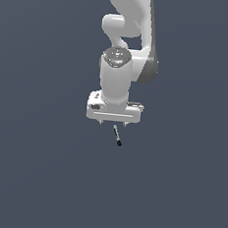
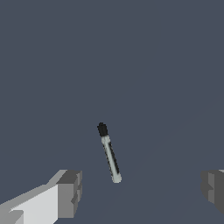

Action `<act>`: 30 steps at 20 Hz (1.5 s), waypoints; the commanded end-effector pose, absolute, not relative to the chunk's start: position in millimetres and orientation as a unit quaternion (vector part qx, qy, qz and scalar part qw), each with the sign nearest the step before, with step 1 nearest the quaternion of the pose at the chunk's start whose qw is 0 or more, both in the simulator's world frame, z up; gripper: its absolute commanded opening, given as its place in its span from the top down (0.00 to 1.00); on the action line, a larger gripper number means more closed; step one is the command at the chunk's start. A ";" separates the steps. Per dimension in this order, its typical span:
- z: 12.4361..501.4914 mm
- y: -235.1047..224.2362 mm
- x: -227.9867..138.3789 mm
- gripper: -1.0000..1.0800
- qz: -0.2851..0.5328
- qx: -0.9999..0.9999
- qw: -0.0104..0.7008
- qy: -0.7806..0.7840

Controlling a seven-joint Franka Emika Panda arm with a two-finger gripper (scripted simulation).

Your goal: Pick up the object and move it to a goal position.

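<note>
Poised above the rod (image 2: 109, 153) with gripper (image 2: 140, 192) spread wide, grasping nothing, fingers (image 2: 70, 192) flanking it, probably to straddle the shaft before descending

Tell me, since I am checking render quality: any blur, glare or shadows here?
Exterior view: sharp, evenly lit, no cast shadows; the rod is tiny below the gripper. Wrist view: rod crisp, no glare, flat background; fingers cut off at the frame edge.
</note>
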State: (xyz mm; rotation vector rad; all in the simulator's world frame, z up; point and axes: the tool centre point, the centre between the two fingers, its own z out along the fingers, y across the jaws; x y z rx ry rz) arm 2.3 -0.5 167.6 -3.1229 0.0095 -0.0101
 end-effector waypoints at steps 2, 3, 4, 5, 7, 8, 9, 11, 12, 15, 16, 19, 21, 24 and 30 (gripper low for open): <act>167.6 -0.6 2.4 0.04 -0.003 -1.000 0.009 0.003; 167.7 0.3 2.5 0.04 -0.003 -1.000 0.009 0.002; 167.8 1.1 2.8 0.04 -0.003 -1.000 0.009 0.001; 168.1 2.3 3.1 0.04 -0.003 -1.000 0.008 0.000; 169.0 5.4 4.1 0.04 -0.004 -1.000 0.007 -0.003; 169.6 6.6 4.5 0.04 -0.004 -1.000 0.006 -0.004; 170.2 7.4 4.8 0.04 -0.004 -1.000 0.006 -0.005; 170.9 8.0 5.2 0.04 -0.004 -1.000 0.006 -0.005; 171.0 8.1 5.2 0.04 -0.004 -1.000 0.006 -0.005; 167.5 8.2 4.4 0.04 -0.004 -1.000 0.006 -0.008; 165.0 8.6 3.9 0.04 -0.004 -1.000 0.005 -0.011; 154.0 10.5 1.7 0.04 -0.004 -1.000 0.004 -0.024; 143.8 12.2 -0.6 0.04 -0.003 -0.999 0.004 -0.035; 124.3 15.7 -5.7 0.04 -0.002 -0.998 0.002 -0.058; 82.9 23.7 -19.7 0.04 -0.001 -0.994 0.000 -0.109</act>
